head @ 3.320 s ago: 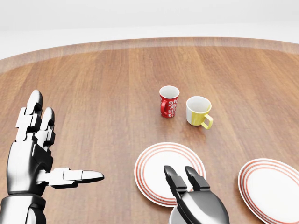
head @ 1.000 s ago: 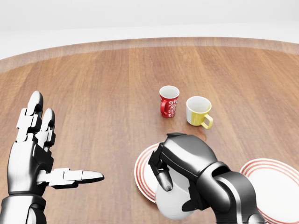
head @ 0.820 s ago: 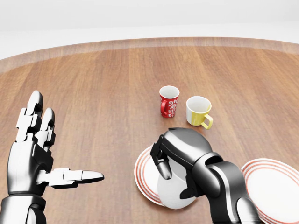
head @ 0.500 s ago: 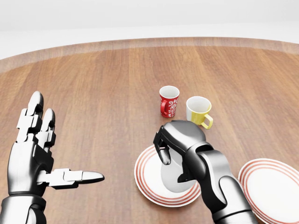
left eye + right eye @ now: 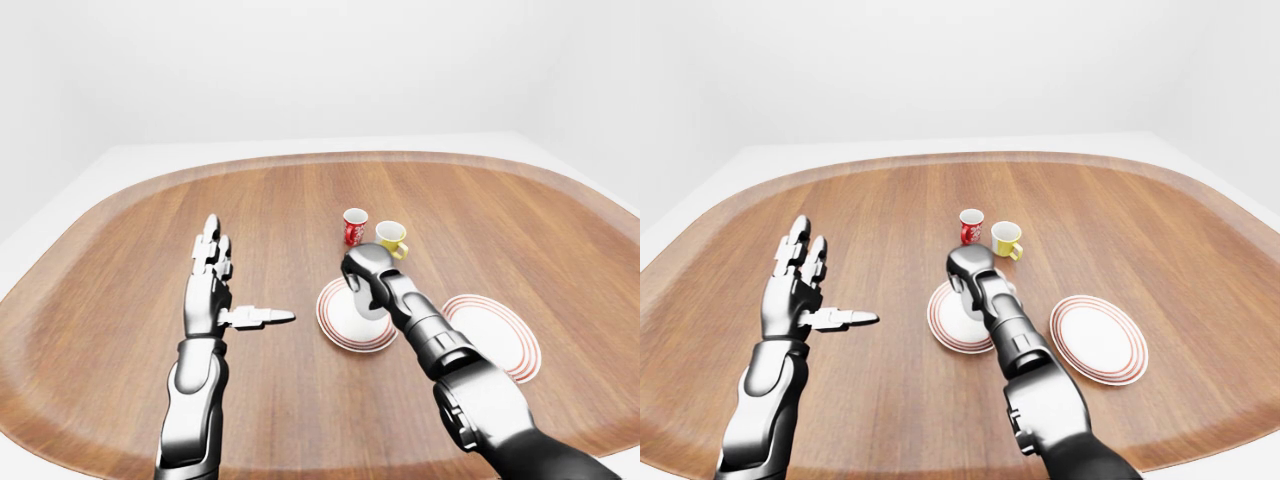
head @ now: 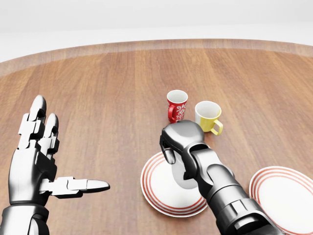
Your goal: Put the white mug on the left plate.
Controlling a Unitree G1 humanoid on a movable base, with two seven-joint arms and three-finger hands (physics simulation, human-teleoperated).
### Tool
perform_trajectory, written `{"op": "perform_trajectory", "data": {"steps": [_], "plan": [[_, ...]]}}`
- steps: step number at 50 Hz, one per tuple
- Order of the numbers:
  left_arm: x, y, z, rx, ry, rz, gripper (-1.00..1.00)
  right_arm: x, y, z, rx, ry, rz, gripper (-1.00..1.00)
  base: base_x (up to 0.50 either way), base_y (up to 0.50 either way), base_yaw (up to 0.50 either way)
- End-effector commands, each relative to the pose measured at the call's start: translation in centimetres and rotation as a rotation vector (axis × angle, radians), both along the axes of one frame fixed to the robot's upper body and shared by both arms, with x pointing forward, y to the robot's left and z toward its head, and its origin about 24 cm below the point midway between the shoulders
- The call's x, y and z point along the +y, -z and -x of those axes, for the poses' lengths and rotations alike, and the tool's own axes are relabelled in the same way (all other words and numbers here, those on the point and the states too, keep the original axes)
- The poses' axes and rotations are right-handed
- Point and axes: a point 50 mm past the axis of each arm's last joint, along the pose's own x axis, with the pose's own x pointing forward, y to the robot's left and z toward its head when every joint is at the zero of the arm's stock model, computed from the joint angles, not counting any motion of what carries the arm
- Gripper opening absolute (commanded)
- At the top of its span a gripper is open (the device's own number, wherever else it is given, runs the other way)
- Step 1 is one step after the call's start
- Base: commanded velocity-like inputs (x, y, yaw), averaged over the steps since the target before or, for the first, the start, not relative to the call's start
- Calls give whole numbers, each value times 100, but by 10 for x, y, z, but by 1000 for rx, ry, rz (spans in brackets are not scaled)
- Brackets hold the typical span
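Note:
The yellow mug stands upright on the wooden table, right of a red patterned mug (image 6: 176, 106). The left plate (image 6: 156, 188), white with red rings, lies below the mugs in the head view. My right hand (image 6: 172, 152) hovers over the top edge of that plate, just below and left of the yellow mug, not touching it. Its fingers hold the white mug. My left hand (image 6: 63, 156) is open and empty at the left of the view, fingers spread.
A second red-ringed plate (image 6: 283, 196) lies at the lower right of the head view. The round wooden table (image 5: 120, 250) has a raised rim all round. My right forearm (image 6: 225, 196) crosses the left plate's right side.
My right arm has risen from the bottom edge of the head view, over the left plate towards the mugs. The left hand and the red and yellow mugs have not moved.

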Motion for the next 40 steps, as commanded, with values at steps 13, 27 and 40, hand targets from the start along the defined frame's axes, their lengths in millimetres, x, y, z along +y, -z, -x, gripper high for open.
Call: {"op": "perform_trajectory", "data": {"steps": [13, 27, 40], "plan": [[0, -1, 0, -4, 1, 3, 99, 17, 8, 0, -4, -32, 45, -100, 0, 0, 0], [0, 1, 0, 3, 1, 3, 99, 21, 11, 3, -19, -51, 60, -100, 0, 0, 0], [0, 1, 0, 5, 2, 4, 100, 24, 13, 5, -44, -61, 58, -100, 0, 0, 0]]}}
